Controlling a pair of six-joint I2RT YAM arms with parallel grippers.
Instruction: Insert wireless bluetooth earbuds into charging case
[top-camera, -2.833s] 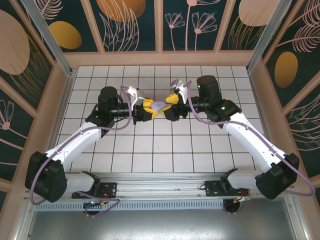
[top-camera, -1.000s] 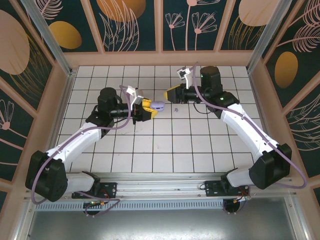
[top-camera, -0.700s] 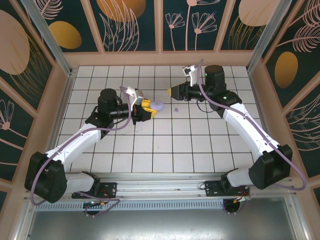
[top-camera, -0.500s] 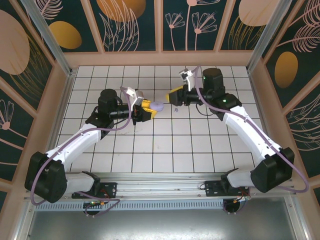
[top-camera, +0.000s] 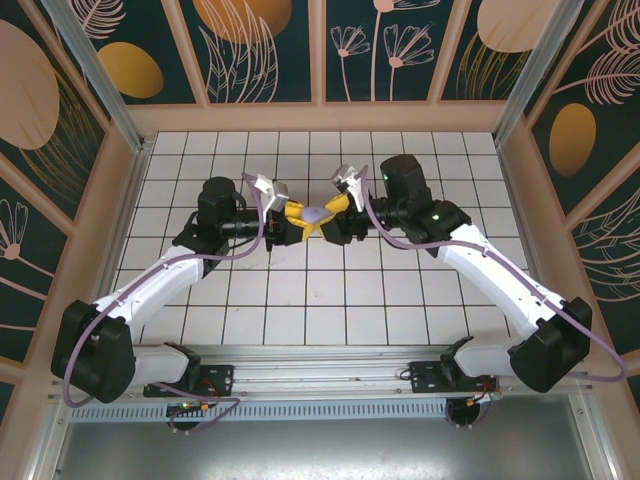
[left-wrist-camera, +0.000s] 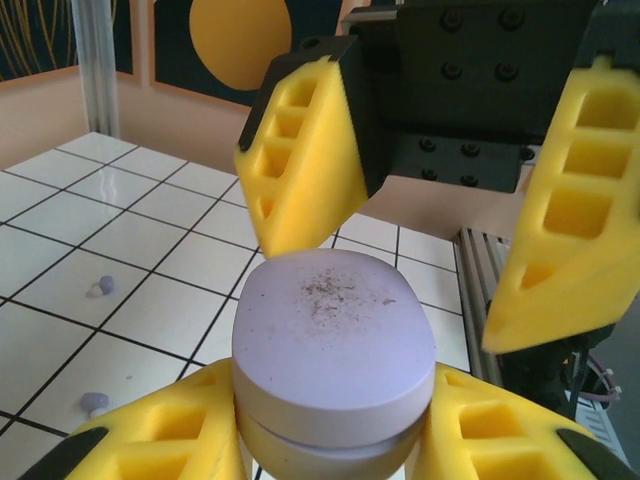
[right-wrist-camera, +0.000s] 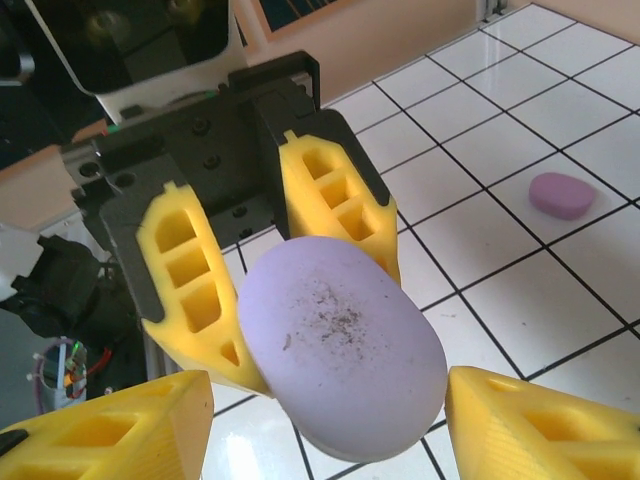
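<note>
Earbuds (left-wrist-camera: 93, 403) lie loose on the white tiled table (left-wrist-camera: 160, 310), two tiny lilac specks at the lower left of the left wrist view, well apart from the charging case (left-wrist-camera: 335, 350). Nearest that camera, the left gripper (left-wrist-camera: 335, 430) is clamped on the case, a lilac oval with a seam round its middle and dark grit on top. Just beyond, the right gripper (left-wrist-camera: 385, 298) faces it with its yellow fingers (left-wrist-camera: 300, 150) spread apart, one on each side of the case; I cannot tell whether they touch it. In the right wrist view, a small lilac pebble (right-wrist-camera: 560, 195) rests on a tile at the upper right.
</note>
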